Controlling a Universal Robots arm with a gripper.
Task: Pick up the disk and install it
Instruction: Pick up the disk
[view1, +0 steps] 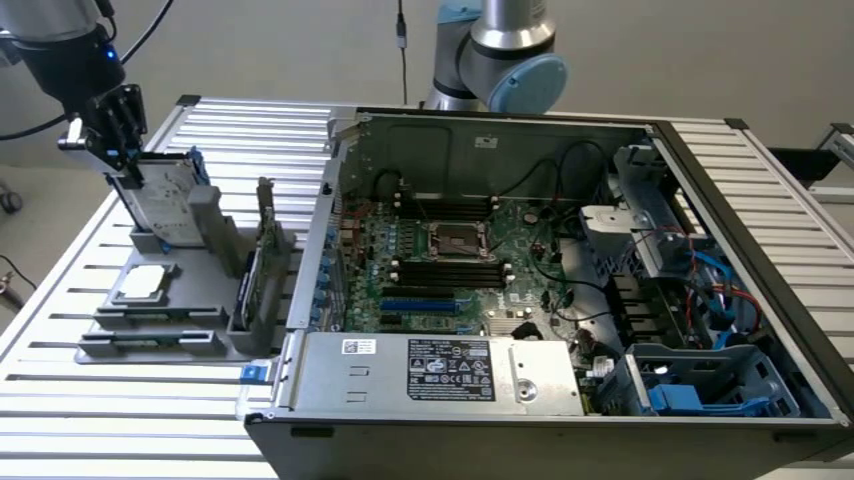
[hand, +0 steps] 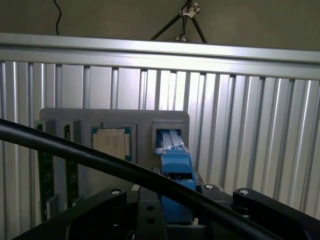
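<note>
The disk (view1: 170, 203), a silver-grey drive with a white label and blue rails, stands on edge at the back of the grey holder (view1: 160, 325) on the exterior view's left. Its lower end is at the holder's slot (hand: 169, 136). My gripper (view1: 130, 172) comes down from above and is shut on the disk's upper end. In the wrist view the disk's blue rail end (hand: 176, 172) sits between the black fingers (hand: 116, 196), with my gripper (hand: 177, 202) centred on it.
The holder also carries a square silver chip (view1: 144, 283) and thin green cards (hand: 46, 175). The open computer case (view1: 747, 200) lies to the exterior view's right, with a blue drive bay (view1: 694, 385) at its front corner. A black cable (hand: 75, 150) crosses the wrist view.
</note>
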